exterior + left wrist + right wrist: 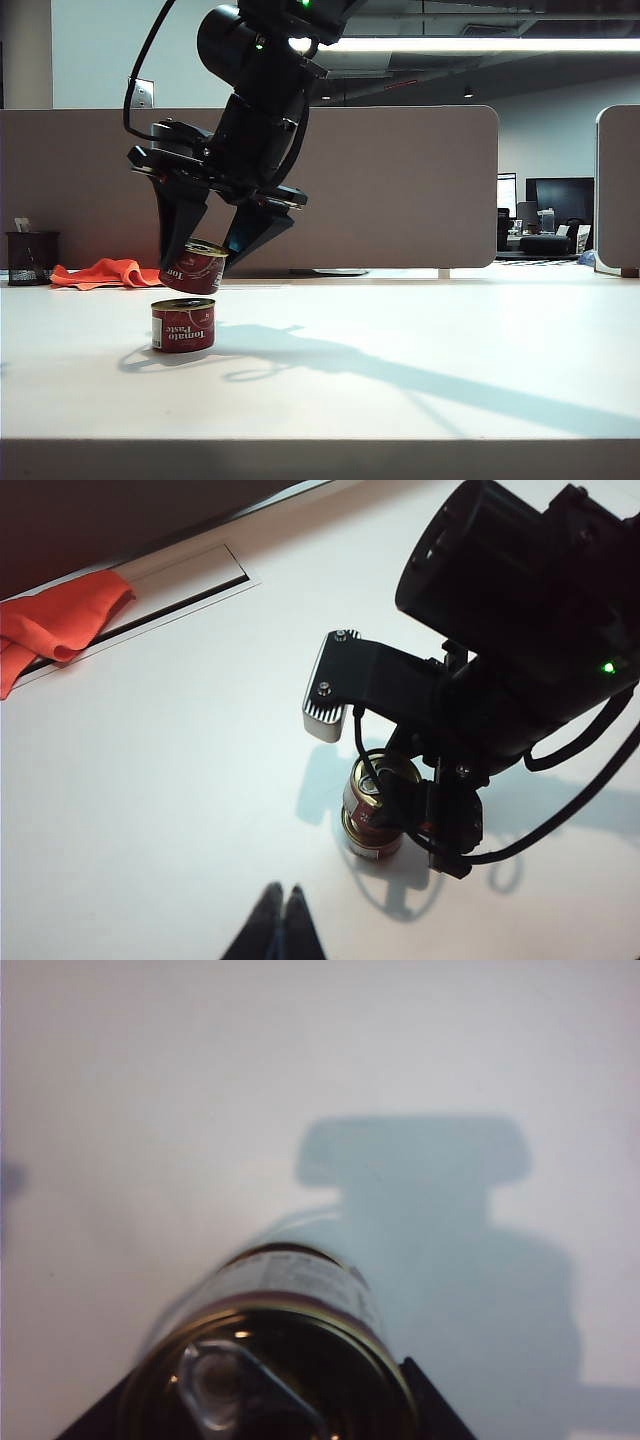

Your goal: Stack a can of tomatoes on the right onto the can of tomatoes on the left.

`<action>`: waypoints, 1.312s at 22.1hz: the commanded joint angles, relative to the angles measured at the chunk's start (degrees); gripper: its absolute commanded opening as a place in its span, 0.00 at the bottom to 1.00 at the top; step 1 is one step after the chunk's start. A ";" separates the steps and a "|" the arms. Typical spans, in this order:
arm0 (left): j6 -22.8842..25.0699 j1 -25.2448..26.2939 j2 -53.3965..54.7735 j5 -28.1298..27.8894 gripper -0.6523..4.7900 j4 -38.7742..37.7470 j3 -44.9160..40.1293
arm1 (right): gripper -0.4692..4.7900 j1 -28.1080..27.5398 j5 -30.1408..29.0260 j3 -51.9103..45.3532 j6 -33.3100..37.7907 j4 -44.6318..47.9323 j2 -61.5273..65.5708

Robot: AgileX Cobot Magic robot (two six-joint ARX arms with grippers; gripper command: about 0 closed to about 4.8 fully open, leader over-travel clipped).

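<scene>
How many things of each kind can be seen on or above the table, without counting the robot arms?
Tomato cans: 2, one on the table, one held tilted just above it by the right gripper
Orange cloths: 1
Dark cups: 1
Total: 4

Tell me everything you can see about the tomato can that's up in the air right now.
The raised tomato paste can is a short red tin with white lettering, metal rims and a pull-tab lid. It hangs tilted, clamped between the two dark fingers of the right pincer, which has reached over to the left side of the table. It sits just above the second tomato paste can, which stands upright on the white table; a gap shows between them, so they are not touching. Only the pincer touches it.
</scene>
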 commanded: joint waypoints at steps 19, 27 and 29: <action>0.22 -0.04 -0.13 -0.52 0.11 0.55 0.42 | 0.21 -4.76 -2.10 9.73 -1.57 -0.59 -13.27; -3.52 -0.42 -4.31 -0.15 0.11 3.06 -2.82 | 0.13 -14.05 4.96 3.43 -3.02 -11.04 -33.33; -3.45 -0.70 -6.36 -0.26 0.11 3.13 -4.72 | 0.13 -14.78 5.27 -0.24 -3.04 -11.08 -37.33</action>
